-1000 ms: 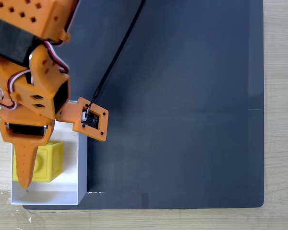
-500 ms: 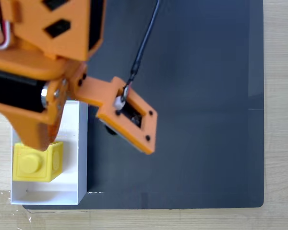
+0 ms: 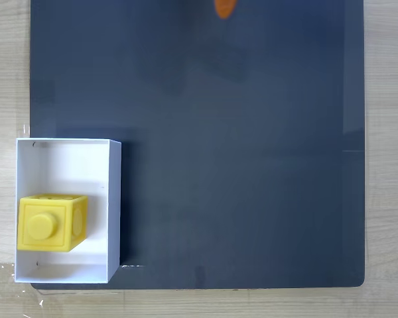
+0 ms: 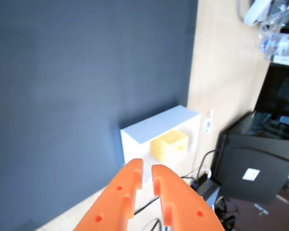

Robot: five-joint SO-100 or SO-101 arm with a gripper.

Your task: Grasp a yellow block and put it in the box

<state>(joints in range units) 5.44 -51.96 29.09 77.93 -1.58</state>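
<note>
Task looks done: block (image 3: 52, 223) sits inside box (image 3: 113, 199), on floor near its end toward bench front-left corner, touching or just beside left wall in fixed view. Wrist view: block (image 4: 169, 145) seen through box (image 4: 149, 126) opening.

Pincer (image 4: 147, 168) empty, high above bench, fingers nearly closed w/ thin gap, grasping nothing. Orange tip at top edge of fixed view.

Left: nothing, judging by layout.

Around: dark mat (image 3: 252, 146) bare; black case (image 4: 250, 163), cables off bench edge. No obstructions near box.
</note>
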